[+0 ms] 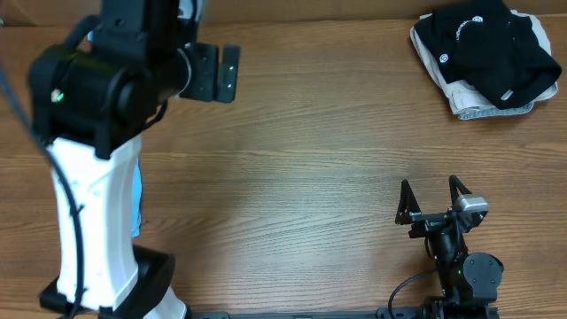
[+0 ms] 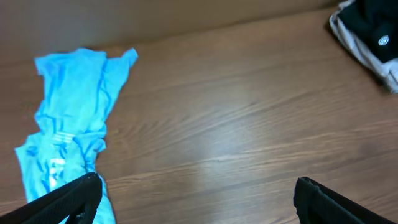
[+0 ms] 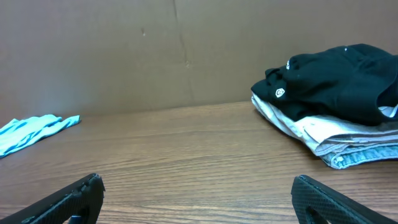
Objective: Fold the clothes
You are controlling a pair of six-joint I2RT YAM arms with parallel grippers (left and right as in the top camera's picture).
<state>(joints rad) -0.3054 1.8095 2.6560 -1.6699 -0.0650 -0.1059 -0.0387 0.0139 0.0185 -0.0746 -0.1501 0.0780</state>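
The left arm (image 1: 89, 177) fills the left side of the overhead view, its white body rising close to the camera and covering most of what lies under it. Only a thin blue strip of the light-blue tee (image 2: 71, 118) shows beside it there. The left wrist view shows the tee properly: it lies crumpled and bunched lengthwise on the left part of the table (image 1: 292, 177), with white print at its near end. The left gripper (image 2: 198, 182) hangs above the table just right of the tee. Its two fingers stand wide apart at the lower corners of the view, with nothing between them but bare wood. The left fingertip sits over the near edge of the tee; it does not touch the cloth.

The middle of the table is plain wood grain.

Further right, at the near edge, the right gripper (image 1: 430, 182) points toward the far side with its fingers spread wide and nothing between them, well apart from any cloth. In the far right corner lies the black shirt (image 1: 487, 44), loosely heaped with a small white logo showing. It rests on top of a pale garment (image 3: 311, 130), whose edges stick out underneath.
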